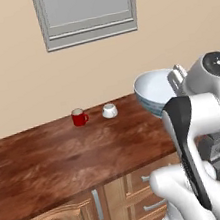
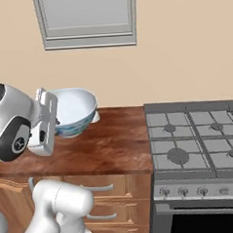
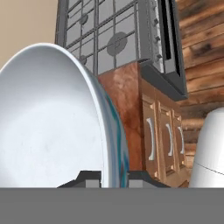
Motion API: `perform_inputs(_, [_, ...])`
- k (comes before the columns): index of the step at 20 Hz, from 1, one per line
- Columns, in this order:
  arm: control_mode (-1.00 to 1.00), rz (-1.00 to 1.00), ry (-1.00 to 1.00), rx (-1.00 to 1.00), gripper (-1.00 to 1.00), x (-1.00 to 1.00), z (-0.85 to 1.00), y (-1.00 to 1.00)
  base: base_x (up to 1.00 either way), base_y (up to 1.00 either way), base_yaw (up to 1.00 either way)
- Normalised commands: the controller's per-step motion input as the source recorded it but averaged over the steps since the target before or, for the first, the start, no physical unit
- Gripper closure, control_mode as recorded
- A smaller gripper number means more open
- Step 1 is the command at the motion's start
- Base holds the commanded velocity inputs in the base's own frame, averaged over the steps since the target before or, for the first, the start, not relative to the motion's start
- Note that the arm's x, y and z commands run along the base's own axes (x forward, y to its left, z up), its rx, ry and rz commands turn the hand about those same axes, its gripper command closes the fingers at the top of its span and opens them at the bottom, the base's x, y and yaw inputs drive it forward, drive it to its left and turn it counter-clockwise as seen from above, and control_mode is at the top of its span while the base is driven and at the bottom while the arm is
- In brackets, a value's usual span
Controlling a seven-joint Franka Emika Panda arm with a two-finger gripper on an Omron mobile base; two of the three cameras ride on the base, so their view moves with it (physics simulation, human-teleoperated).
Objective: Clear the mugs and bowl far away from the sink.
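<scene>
Fingers clamped on rim of bowl, one inside, one outside. Bowl held tilted, raised above wooden counter, beside stove. Red mug upright and white mug upside down near wall, well apart from bowl.

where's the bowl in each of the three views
Left base view: bowl at right of centre, held up beside the arm, above the counter's right end.
Right base view: bowl at left of centre, held off the counter.
Hand view: bowl covers the left half, its rim between the gripper tips.
Shared landmark: the stove, right of the counter.
</scene>
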Motion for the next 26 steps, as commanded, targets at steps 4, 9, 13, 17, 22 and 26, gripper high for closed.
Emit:
perform_inputs(4, [-1.00, 0.04, 0.02, 0.00, 1.00, 0.01, -0.42, -0.01, 0.00, 0.00, 0.00])
perform_inputs(9, [-1.00, 0.03, 0.11, 0.00, 1.00, 0.12, -0.48, 0.00, 0.00, 0.00, 0.00])
perform_inputs(13, [-1.00, 0.15, 0.08, 0.00, 1.00, 0.04, -0.40, -0.02, 0.00, 0.00, 0.00])
perform_inputs(17, [-1.00, 0.14, 0.03, 0.00, 1.00, 0.13, -0.50, 0.00, 0.00, 0.00, 0.00])
perform_inputs(22, [-1.00, 0.12, 0.07, 0.00, 1.00, 0.31, -0.53, 0.00, 0.00, 0.00, 0.00])
perform_inputs(26, [-1.00, 0.08, 0.04, 0.00, 1.00, 0.52, -0.48, 0.03, 0.00, 0.00, 0.00])
